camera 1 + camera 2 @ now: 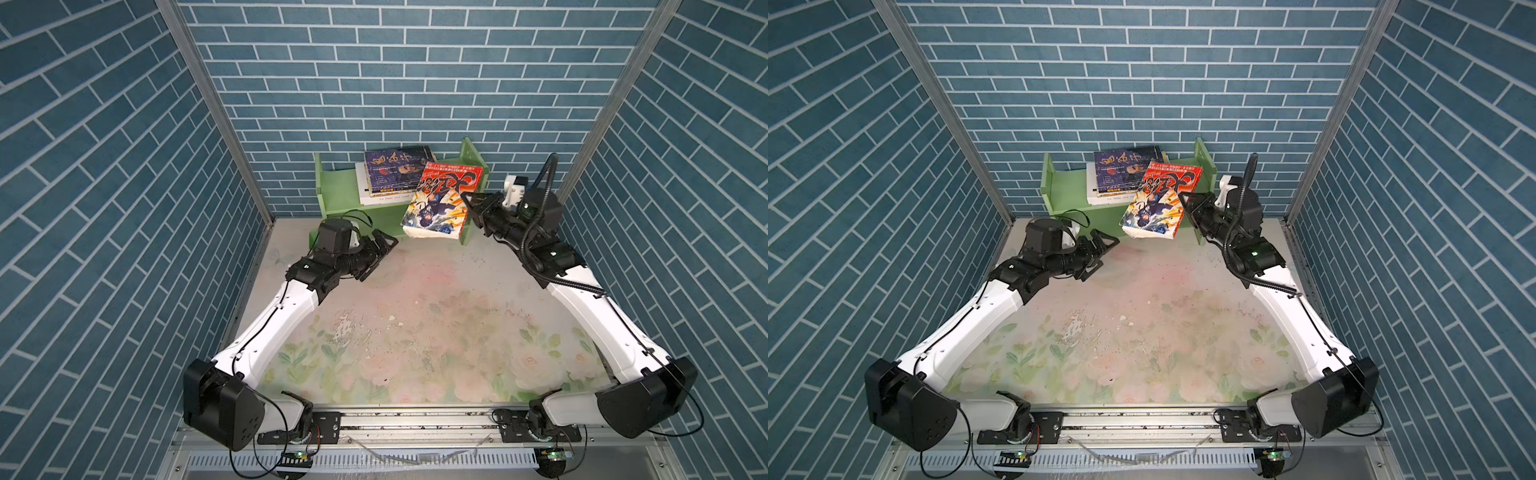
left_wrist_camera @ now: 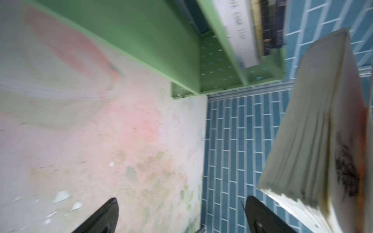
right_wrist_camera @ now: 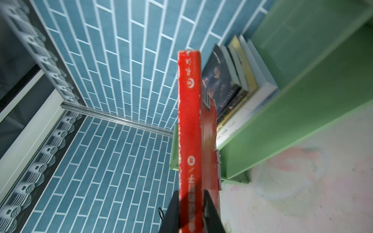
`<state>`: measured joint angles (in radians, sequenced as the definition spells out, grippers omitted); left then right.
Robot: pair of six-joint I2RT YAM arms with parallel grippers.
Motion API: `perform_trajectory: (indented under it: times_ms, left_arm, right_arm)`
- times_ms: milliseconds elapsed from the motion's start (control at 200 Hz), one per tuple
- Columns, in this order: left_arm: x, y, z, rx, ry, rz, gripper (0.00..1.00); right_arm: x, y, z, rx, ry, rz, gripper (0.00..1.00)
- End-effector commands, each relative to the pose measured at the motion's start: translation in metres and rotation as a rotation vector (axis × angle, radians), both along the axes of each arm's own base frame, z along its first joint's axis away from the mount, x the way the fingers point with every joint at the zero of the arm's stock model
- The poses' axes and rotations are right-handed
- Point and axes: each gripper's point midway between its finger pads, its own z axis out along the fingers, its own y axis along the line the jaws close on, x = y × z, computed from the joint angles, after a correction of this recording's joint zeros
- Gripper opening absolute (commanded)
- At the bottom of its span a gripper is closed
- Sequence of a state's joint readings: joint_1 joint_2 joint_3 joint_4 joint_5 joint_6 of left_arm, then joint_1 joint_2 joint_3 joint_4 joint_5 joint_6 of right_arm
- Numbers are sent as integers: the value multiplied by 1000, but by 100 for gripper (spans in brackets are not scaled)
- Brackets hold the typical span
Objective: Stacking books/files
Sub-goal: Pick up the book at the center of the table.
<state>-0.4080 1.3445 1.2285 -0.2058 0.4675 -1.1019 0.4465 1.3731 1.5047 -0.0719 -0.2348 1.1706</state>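
A red comic book (image 1: 442,203) (image 1: 1160,203) hangs tilted in the air in front of the light green shelf (image 1: 336,195). My right gripper (image 1: 467,198) (image 1: 1183,196) (image 3: 191,201) is shut on its red spine (image 3: 189,121). On the shelf lies a stack of books (image 1: 395,170) (image 1: 1125,166) (image 3: 226,80) with a dark cover on top. My left gripper (image 1: 386,254) (image 1: 1108,252) (image 2: 181,213) stands open and empty below and left of the held book (image 2: 314,141), apart from it.
The shelf (image 1: 1065,187) (image 2: 141,30) stands against the blue brick back wall (image 1: 374,83), with brick walls close on both sides. The floral tabletop (image 1: 415,324) spreads in front, its surface chipped in the middle.
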Motion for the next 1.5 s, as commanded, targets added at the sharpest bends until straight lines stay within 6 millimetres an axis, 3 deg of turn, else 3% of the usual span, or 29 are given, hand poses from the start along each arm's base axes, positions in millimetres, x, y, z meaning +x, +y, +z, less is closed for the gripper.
perform_trajectory:
  times_ms: [0, 100, 295, 410, 560, 670, 845, 1105, 1345, 1496]
  left_arm:
    - [8, -28, 82, -278, -199, -123, 100]
    - [13, -38, 115, -402, -284, -162, 100]
    - [13, -46, 177, -480, -469, -212, 100]
    - [19, -45, 191, -491, -496, -184, 100]
    - [38, -55, 180, -441, -391, -147, 100]
    - [44, -67, 162, -356, -291, -144, 100]
    - [50, -69, 143, -293, -214, -116, 100]
    - [58, -82, 154, -334, -224, -118, 100]
    - [64, -95, 163, -464, -216, -113, 100]
    - [65, -106, 170, -549, -207, -133, 100]
  right_arm:
    - [7, -10, 41, -92, -152, -77, 0]
    - [23, -11, 72, -62, -229, -128, 0]
    - [59, -2, 101, -9, -286, -178, 0]
    - [71, 1, 108, -6, -304, -199, 0]
    - [73, 11, 116, 9, -324, -181, 0]
    - [69, 16, 121, 13, -339, -166, 0]
    - [58, 18, 132, 29, -367, -148, 0]
    - [39, 22, 144, 77, -397, -118, 0]
    - [18, 5, 163, 160, -468, -173, 0]
    - [10, 5, 171, 210, -515, -173, 0]
